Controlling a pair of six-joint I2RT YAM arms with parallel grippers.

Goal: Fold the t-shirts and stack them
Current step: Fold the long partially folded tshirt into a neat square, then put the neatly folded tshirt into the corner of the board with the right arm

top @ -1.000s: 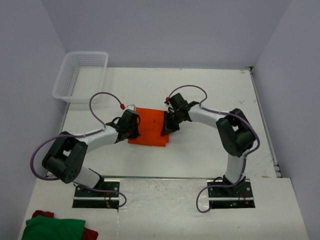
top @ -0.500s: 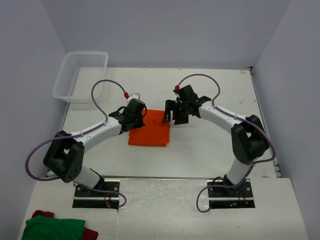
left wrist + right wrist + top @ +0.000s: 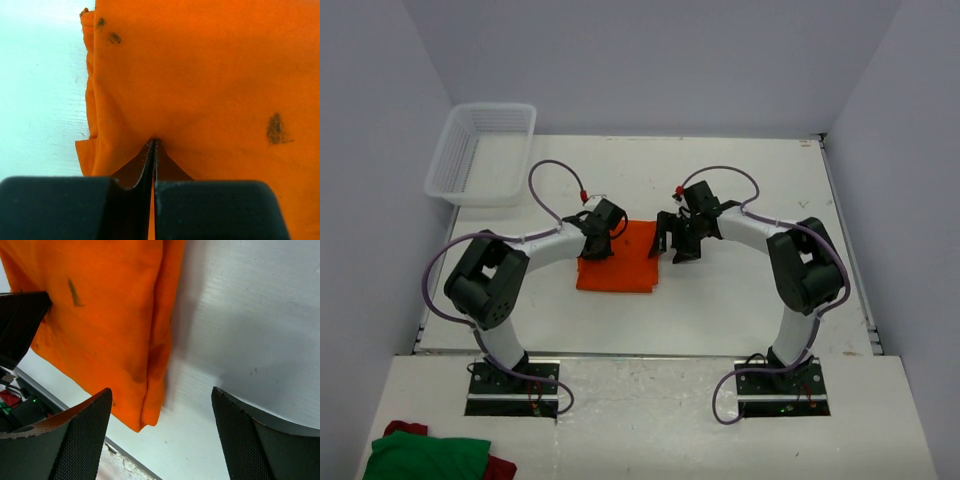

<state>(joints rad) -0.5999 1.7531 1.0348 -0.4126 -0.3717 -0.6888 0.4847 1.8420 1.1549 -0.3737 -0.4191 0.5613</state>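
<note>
White table [image 3: 750, 190] holds the folded orange t-shirt [image 3: 625, 268], lying flat between the two grippers. The left gripper [image 3: 154, 146] is pressed together, pressing on the cloth with its tip. The right gripper [image 3: 677, 243] is spread wide just beside the t-shirt's other edge, holding nothing. A see-through basket [image 3: 480, 150] sits well behind the left gripper.
</note>
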